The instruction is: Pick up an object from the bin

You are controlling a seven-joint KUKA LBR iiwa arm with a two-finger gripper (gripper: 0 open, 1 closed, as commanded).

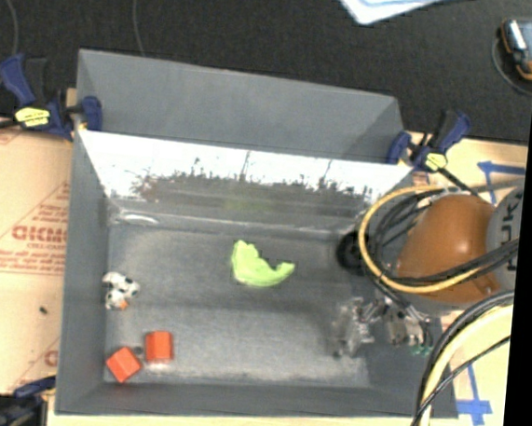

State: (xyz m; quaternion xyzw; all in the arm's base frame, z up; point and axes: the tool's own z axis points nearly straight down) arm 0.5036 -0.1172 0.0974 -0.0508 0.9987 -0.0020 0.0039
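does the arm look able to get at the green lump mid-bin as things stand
Probably yes. The green lump lies alone on the bin floor, with bare floor between it and the arm on the right; the orange blocks sit far off.

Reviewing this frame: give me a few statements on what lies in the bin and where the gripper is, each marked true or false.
1. A light green thing lies near the middle of the bin. True.
2. The gripper hangs straight over the light green thing. False: it is at the bin's right side, apart from it.
3. An orange block and a second orange block lie in the near left corner. True.
4. The small white and black thing lies by the right wall. False: it lies at the left, just beyond the orange blocks.
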